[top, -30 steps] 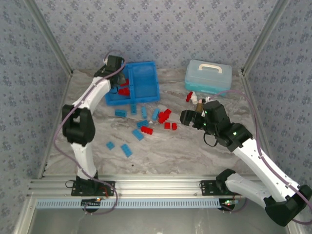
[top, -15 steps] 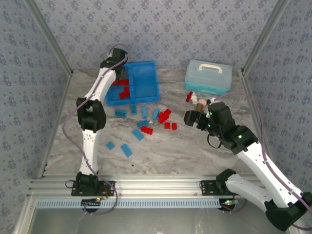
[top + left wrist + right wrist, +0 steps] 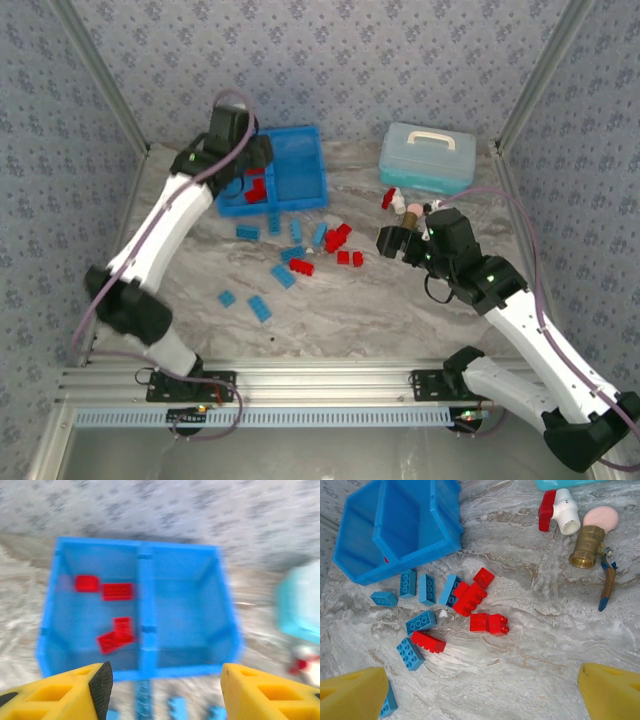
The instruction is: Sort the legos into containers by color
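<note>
Marble table [image 3: 400, 310], near edge: two blue bricks [image 3: 260, 308] lie by themselves. Further in is the main scatter, blue bricks mixed with red bricks [image 3: 335, 238], loose on the table just short of the tray [image 3: 322, 170]. Right pincer [image 3: 386, 241] hangs right of the scatter, jaws wide, nothing in them. Brass fitting [image 3: 585, 552] and a red-white piece [image 3: 559, 517] sit just beyond it. Tray is back left, with about four red bricks in its left compartment [image 3: 80, 620]. Left pincer [image 3: 165, 680] hangs above the tray's left side, jaws wide, carrying nothing. Pale blue lidded box [image 3: 427, 158] sits back right, well apart from the tray.
</note>
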